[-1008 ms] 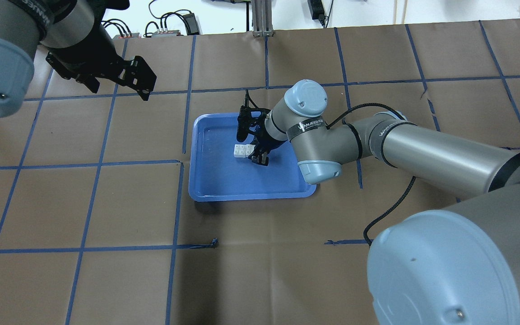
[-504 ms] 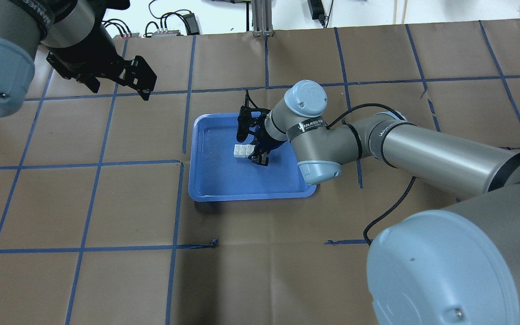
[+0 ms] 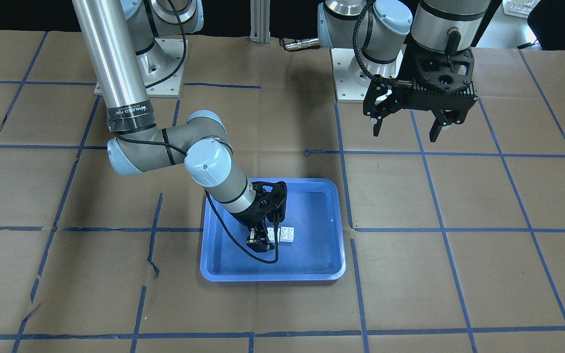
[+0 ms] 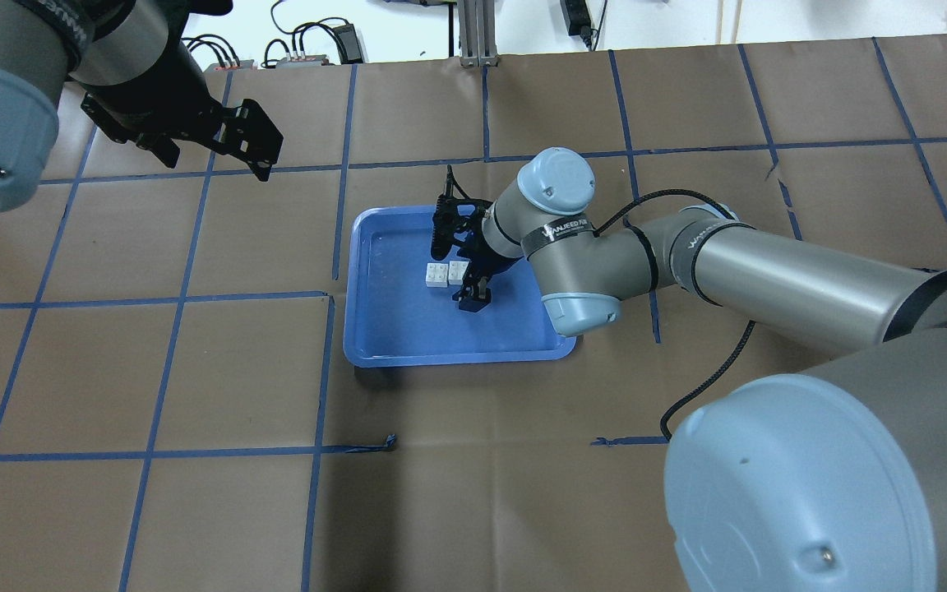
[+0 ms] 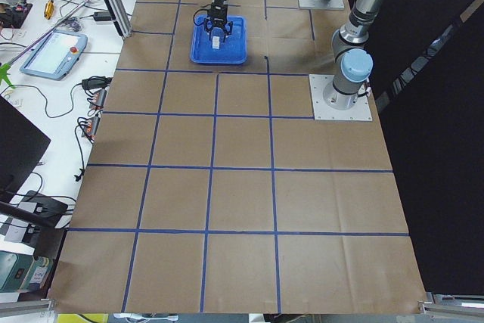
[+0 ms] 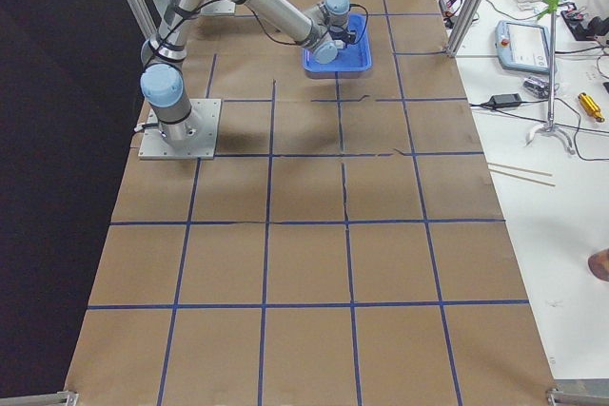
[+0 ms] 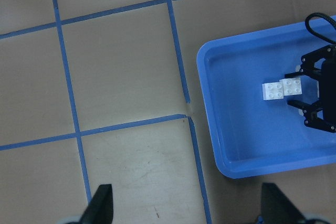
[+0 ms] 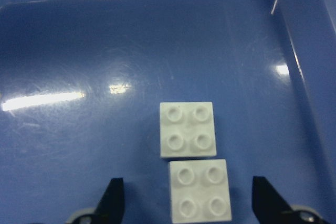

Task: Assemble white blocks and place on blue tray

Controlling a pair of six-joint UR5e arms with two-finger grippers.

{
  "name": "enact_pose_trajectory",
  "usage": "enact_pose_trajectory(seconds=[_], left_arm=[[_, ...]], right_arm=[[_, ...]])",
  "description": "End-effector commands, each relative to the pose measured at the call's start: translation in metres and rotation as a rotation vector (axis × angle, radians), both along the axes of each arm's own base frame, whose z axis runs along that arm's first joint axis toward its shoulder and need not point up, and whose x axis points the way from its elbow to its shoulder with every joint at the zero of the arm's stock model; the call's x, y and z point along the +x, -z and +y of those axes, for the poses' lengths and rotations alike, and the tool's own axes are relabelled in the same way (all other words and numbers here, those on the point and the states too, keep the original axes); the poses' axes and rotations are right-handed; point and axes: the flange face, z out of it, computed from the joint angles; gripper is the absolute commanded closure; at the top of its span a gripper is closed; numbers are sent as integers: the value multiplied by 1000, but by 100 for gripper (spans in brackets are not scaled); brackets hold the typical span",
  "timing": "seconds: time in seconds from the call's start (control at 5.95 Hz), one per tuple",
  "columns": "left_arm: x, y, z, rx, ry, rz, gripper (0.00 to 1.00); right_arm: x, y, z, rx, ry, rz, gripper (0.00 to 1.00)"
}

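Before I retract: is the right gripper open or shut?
Open. The right gripper has its fingers spread wide of the nearer small white studded plastic brick, gaps showing both sides.

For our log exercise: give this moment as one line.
right claw open over blocks | blocks in tray | left claw open, away

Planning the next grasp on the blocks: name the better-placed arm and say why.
Right, most likely. The right gripper is open, low in the blue tray, straddling one of the white blocks. The left gripper, also open, hangs over the table away from the tray.
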Motion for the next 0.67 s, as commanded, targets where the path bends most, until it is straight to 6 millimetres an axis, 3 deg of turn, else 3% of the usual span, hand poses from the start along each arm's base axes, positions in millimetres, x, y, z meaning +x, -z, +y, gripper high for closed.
enact_pose_trajectory(seconds=[0.0, 0.5], left_arm=[[1, 0, 0, 1, -2, 0, 1], [1, 4, 2, 9, -2, 0, 1]], right_arm=[[0, 0, 0, 2, 9, -1, 0], [-5, -26, -2, 14, 75, 24, 0]])
